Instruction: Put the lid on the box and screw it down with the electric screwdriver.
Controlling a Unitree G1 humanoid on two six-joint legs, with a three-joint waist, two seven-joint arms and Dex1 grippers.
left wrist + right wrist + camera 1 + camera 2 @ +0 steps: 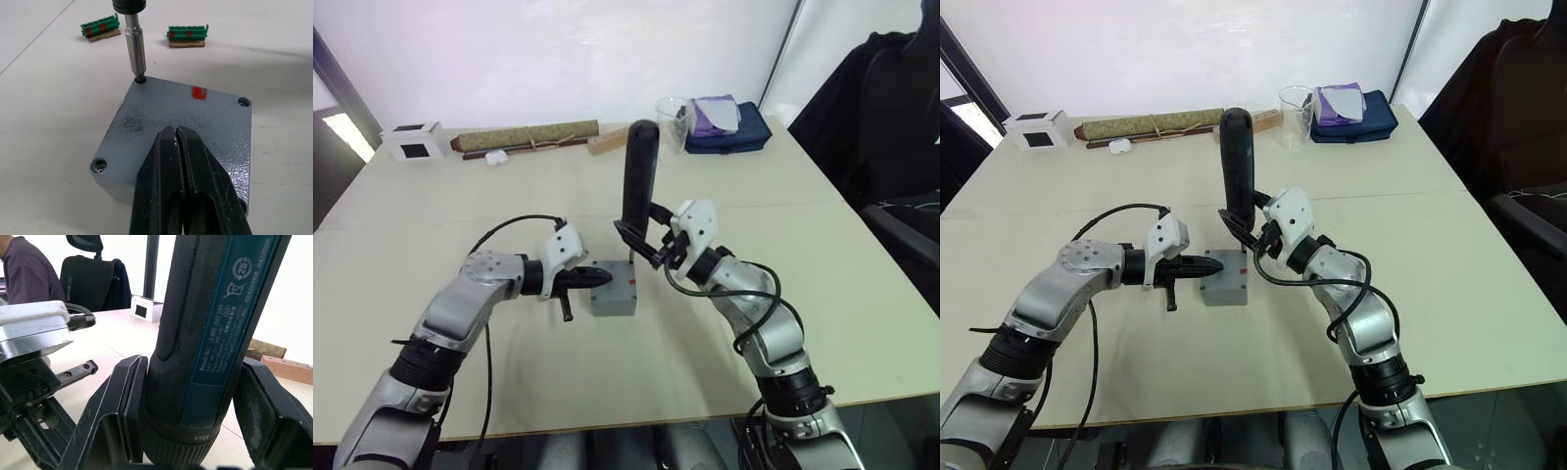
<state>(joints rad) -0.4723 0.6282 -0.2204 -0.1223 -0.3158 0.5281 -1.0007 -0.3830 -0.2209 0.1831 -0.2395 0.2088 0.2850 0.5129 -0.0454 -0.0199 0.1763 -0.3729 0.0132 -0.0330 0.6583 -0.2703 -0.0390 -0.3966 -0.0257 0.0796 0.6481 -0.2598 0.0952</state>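
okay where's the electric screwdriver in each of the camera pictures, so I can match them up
Left eye view: electric screwdriver upright at centre, in the right end effector.
Right eye view: upright, just left of centre.
Left wrist view: its metal bit stands in a corner hole of the lid.
Right wrist view: its dark blue body stands between the fingers.
Shared landmark: the white cube, also in the right wrist view.

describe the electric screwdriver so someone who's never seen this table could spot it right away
Start at the big beige table and find the small square grey metal box near its middle, its flat grey lid on top. Standing upright over the box's far corner is the dark blue-black pen-shaped electric screwdriver, clamped in the right end effector. Unlike everything lying flat along the far edge, it stands vertical, metal bit in a corner screw hole.
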